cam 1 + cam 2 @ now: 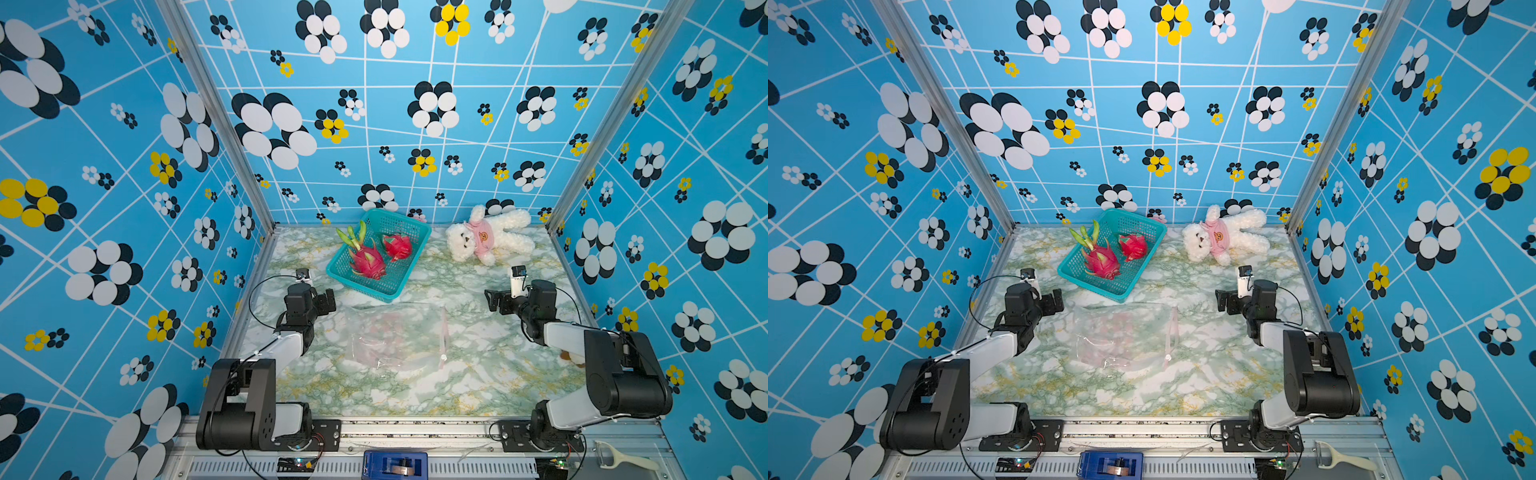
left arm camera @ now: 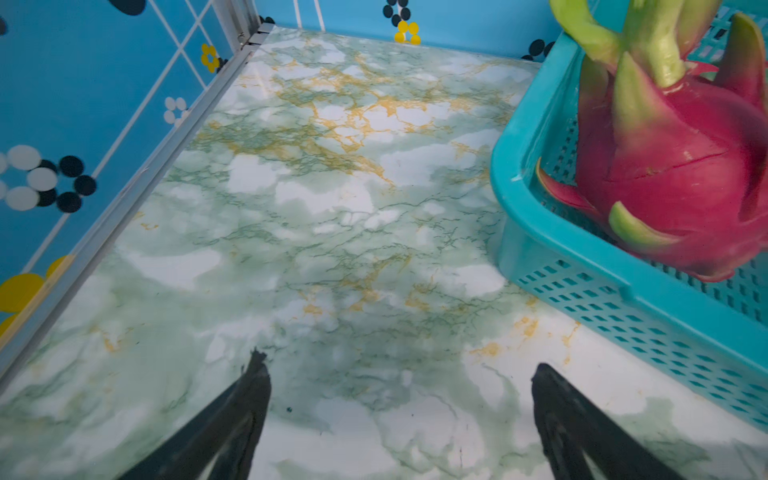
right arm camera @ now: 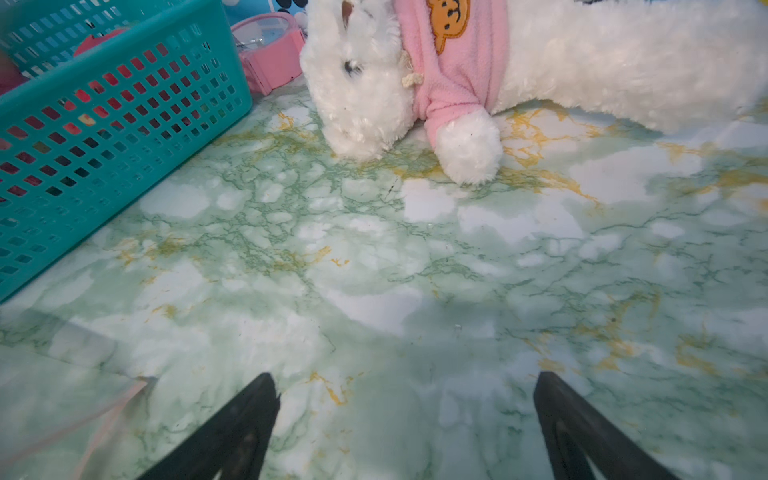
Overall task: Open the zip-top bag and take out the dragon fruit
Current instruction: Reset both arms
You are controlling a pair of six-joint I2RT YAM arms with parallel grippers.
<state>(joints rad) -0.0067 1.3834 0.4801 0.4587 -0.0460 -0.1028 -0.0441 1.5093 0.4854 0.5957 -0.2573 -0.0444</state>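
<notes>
Apart, left claw (image 1: pixel 329 300) and right claw (image 1: pixel 493 300) hover (agape).

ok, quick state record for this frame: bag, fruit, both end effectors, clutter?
zip-top bag: flat on table, centre, untouched
zip strip: pale pink, on the edge facing the right arm; white slider at its near end
bag contents: faint pink shapes, unclear
fruit: large dragon fruit and small dragon fruit, both in teal basket
left end effector: open, empty, near basket
right end effector: open, empty
other: white teddy bear, lying at back
</notes>
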